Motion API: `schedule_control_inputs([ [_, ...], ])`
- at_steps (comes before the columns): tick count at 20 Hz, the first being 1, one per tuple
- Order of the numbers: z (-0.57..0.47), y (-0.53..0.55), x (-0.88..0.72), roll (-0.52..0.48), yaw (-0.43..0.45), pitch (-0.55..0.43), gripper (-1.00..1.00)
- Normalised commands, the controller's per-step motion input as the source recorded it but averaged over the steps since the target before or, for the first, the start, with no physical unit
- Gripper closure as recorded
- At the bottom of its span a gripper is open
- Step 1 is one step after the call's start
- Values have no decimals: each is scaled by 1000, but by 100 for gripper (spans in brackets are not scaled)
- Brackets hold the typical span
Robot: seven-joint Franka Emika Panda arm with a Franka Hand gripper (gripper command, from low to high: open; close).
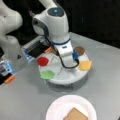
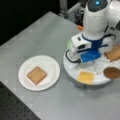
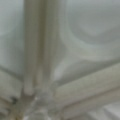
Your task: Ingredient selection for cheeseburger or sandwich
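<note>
My gripper [image 1: 67, 60] hangs low over the middle of the round white divided tray [image 1: 67, 80], its fingers hidden by the hand in both front views. Around it in the tray lie ingredients: a red disc [image 1: 42, 61], a green disc [image 1: 47, 74], a yellow cheese square [image 1: 85, 65], a dark brown patty [image 1: 79, 50] and a toast square [image 2: 113, 53]. One tan toast slice [image 2: 36, 75] lies on the white paper plate [image 2: 51, 65], with nothing stacked on it. The wrist view shows only the tray's white dividers [image 3: 75, 82] up close.
The arm's base [image 1: 11, 47] stands at a front view's left, with a black device [image 1: 37, 51] and a small orange part [image 1: 9, 79] near it. The grey table drops off to a dark perforated surface [image 2: 15, 110] at a front view's bottom left.
</note>
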Motion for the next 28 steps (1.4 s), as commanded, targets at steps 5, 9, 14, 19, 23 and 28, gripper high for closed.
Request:
schedule_control_inputs([
  [5, -37, 94, -86, -126, -23, -147, -100],
  [9, -45, 64, -81, -78, 66, -129, -100],
  [14, -42, 67, -80, -86, 60, -133, -100],
  [19, 111, 67, -118, 46, -97, 54, -100],
  [23, 361, 17, -144, 81, -214, 93, -100],
  [28, 338, -15, -64, 139, -287, 110, -100],
])
